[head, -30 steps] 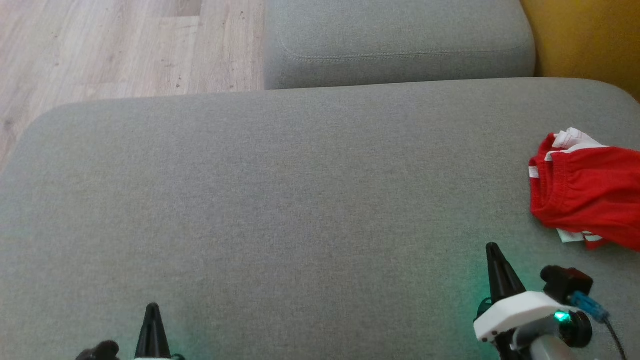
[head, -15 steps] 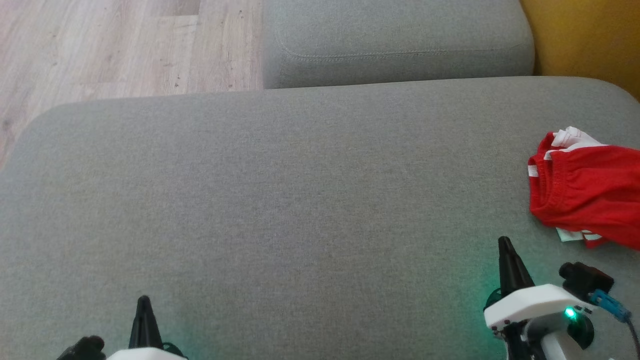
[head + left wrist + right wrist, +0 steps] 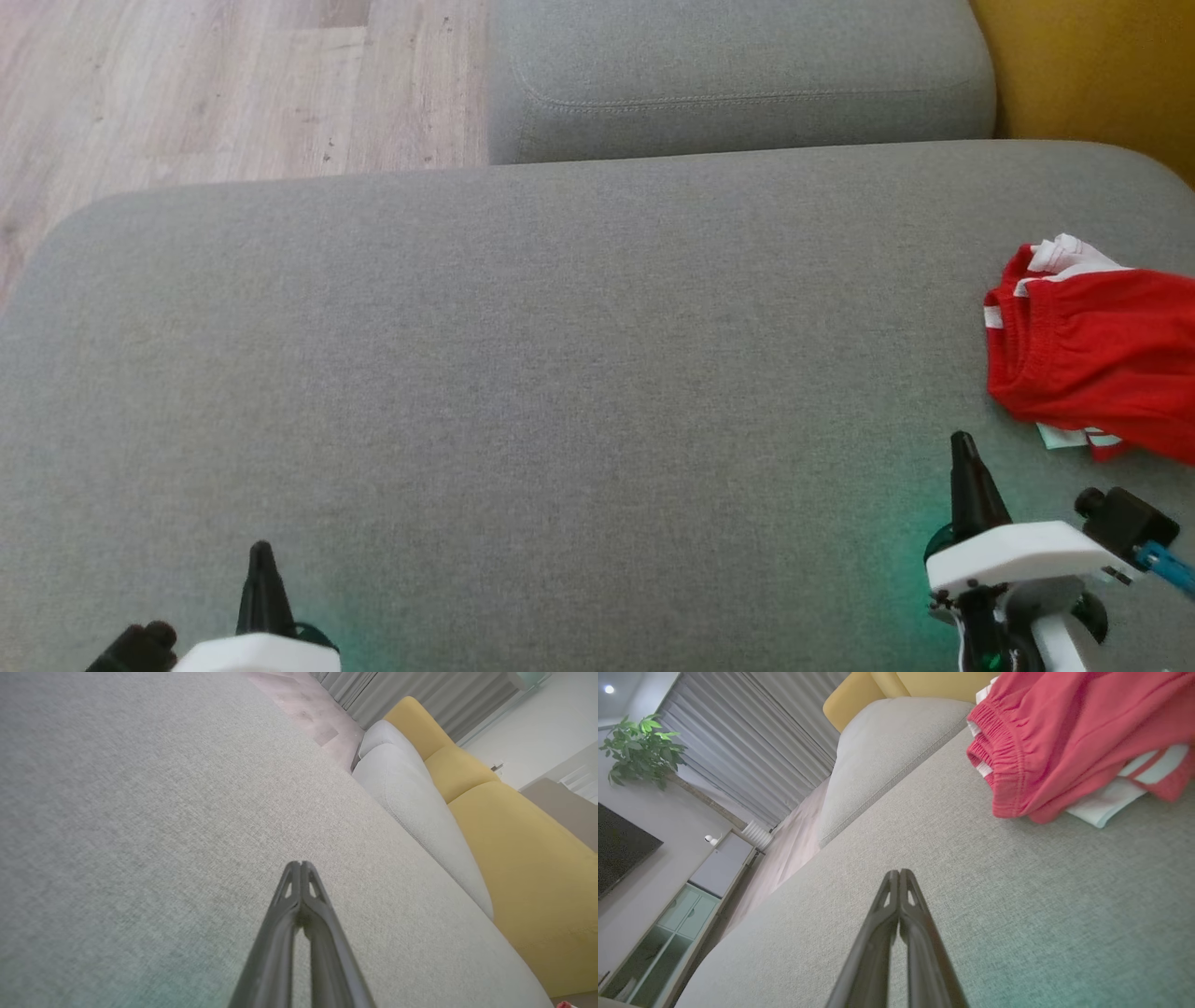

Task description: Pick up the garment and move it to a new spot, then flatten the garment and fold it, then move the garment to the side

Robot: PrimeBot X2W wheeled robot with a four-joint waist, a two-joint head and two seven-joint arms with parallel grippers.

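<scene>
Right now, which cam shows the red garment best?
Right wrist view: the garment is close, waistband and white trim clear. Head view crops it at the right edge; left wrist view gives a tiny red speck.

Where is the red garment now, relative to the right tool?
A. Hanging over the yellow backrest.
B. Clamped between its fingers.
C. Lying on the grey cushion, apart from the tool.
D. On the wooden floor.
C: the red garment lies bunched on the grey cushion, with bare fabric between it and the shut right tool, which holds nothing.
</scene>
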